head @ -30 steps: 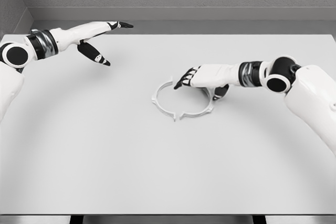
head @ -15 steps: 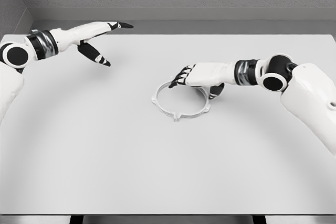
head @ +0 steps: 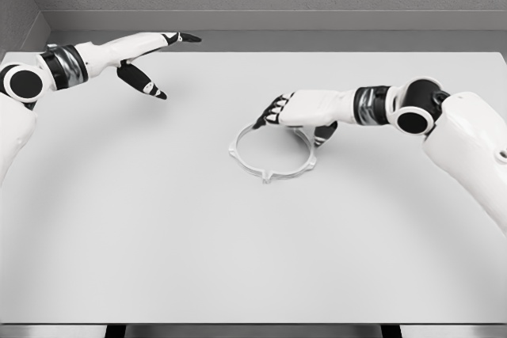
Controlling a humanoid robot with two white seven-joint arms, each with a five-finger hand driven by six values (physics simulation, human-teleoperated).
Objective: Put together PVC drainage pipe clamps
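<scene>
head view shows one white clamp ring [head: 272, 153] lying flat on the pale worktop [head: 238, 251], a little right of the worktop's middle and nearer its far edge than its near edge; the ring reads as one closed loop, with a small tab pointing toward the near edge and another toward the left edge; its opening faces straight up, and drawn as a flattened oval its long axis runs left to right, parallel to the far edge; whether it is two halves joined cannot be told; the right hand [head: 299, 110] reaches in from the right edge and sits over the ring's far rim, fingers [head: 268, 114] bent loosely downward and a little apart, thumb hanging by the ring's right side; whether it touches the ring cannot be told; the left hand [head: 150, 57] hovers near the far left corner, well apart from the ring, fingers spread and holding nothing; two arms, one ring.
</scene>
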